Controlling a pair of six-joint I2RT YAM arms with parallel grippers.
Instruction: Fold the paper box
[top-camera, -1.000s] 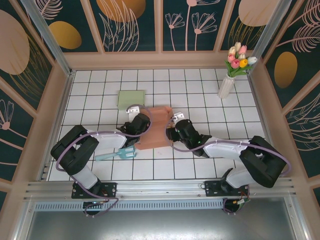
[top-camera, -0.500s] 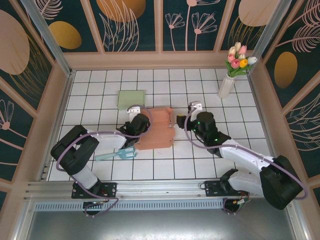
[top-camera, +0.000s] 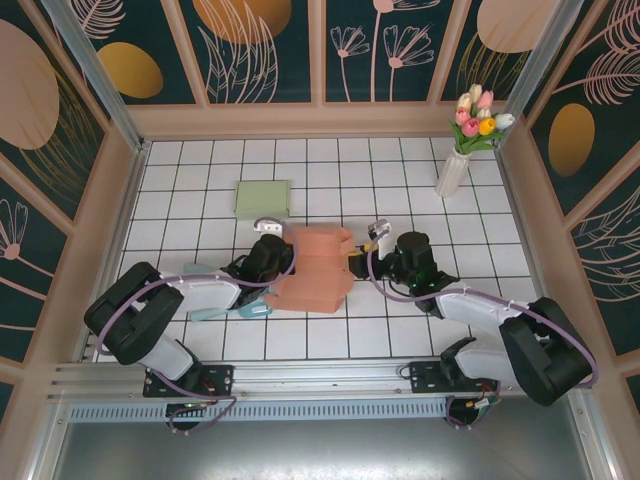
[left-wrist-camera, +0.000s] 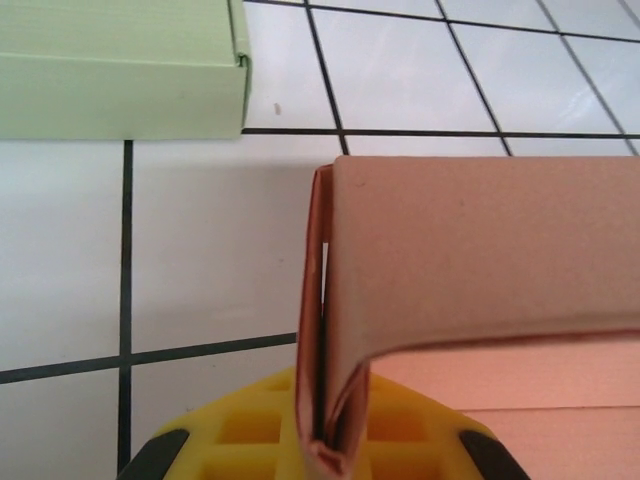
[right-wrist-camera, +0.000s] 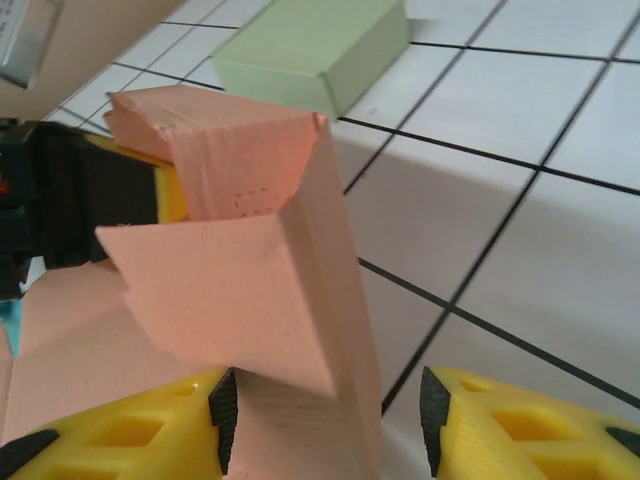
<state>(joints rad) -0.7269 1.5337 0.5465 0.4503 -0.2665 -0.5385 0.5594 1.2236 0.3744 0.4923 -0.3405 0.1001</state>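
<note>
paper box (top-camera: 312, 272) | salmon-pink card | partly folded, side walls raised | middle of table (top-camera: 400, 170)

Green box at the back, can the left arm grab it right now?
Probably not yet. The left gripper is shut on the wall of the pink paper box. Otherwise only bare tiles lie between it and the green box.
</note>
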